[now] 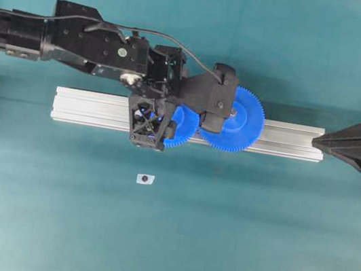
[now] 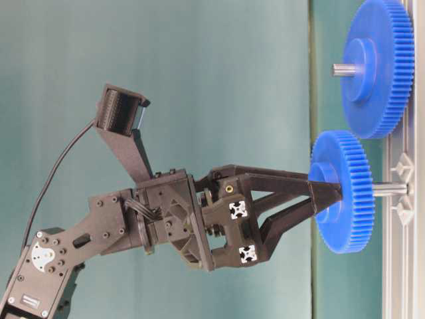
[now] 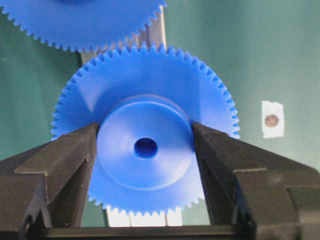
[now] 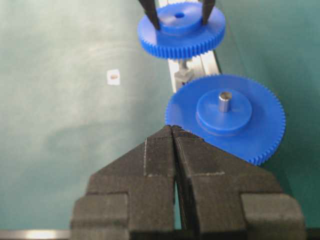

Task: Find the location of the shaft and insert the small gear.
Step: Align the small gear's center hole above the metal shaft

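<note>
The small gear [image 3: 145, 180], bright blue with a raised hub and a dark centre hole, is gripped by its hub in my left gripper [image 3: 144, 127]. In the table-level view the small gear [image 2: 342, 193] hangs off the rail, and the thin grey shaft [image 2: 388, 189] runs from the rail up to its underside. The right wrist view shows the same shaft [image 4: 184, 64] and a clear piece at its base, under the small gear [image 4: 180, 31]. The centre hole looks empty from above. My right gripper [image 4: 172, 127] is shut on nothing, at the rail's right end [image 1: 317, 140].
The wider blue gear [image 1: 238, 120] with a grey centre pin sits on the aluminium rail [image 1: 89, 107], right beside the small gear, teeth close together. A small white sticker with a dark dot [image 1: 145, 179] lies on the green table in front of the rail.
</note>
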Tool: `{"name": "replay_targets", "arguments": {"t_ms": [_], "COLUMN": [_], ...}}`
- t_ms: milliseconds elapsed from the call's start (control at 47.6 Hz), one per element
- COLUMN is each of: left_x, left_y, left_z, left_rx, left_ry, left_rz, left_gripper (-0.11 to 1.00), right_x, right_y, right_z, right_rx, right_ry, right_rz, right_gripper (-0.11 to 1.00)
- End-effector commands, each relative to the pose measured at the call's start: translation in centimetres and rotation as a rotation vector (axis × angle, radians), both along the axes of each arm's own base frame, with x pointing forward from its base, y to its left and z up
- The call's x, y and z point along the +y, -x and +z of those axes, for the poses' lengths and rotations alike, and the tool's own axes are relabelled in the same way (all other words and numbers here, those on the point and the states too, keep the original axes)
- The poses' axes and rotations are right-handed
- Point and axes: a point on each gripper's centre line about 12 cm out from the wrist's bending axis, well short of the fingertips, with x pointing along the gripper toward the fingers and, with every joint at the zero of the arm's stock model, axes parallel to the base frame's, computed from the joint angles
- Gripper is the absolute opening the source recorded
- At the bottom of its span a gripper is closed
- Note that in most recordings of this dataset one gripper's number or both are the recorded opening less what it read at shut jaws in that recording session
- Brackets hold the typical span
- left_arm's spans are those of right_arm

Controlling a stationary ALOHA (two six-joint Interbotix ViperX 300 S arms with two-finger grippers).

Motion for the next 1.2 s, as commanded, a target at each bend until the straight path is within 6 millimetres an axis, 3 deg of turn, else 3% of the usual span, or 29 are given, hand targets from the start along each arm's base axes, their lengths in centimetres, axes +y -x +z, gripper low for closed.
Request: {"name": "replay_targets", "arguments": {"t_ms": [0,336,1071,1175], "left_x": [1.0,1.2,1.1,1.1], "left_y": [0.3,-1.3,-1.0,-1.1], "left_z": [-0.1,0.1,0.5,0.8], "left_rx": [0.008,-0.002,-0.002,-0.011], "left_ry": [-0.005,-0.008,-0.002,-0.003], "left_rz": [0.020,0.017,0.035,0.033], "left_gripper": [0.63,0.63,0.64,0.74], "right_x": [-0.1,-0.1,-0.1,-0.1], "right_y": [-0.2,-0.2,-0.2,-0.2], "right_z": [0.3,0.3,0.3,0.3], "right_rx": [-0.010,-0.010,-0.010,-0.010], "right_ry": [-0.010,-0.010,-0.011,-0.010], "right_rz": [-0.006,-0.006,-0.007,-0.006], "right_gripper": [0.01,0.01,0.01,0.01]}}
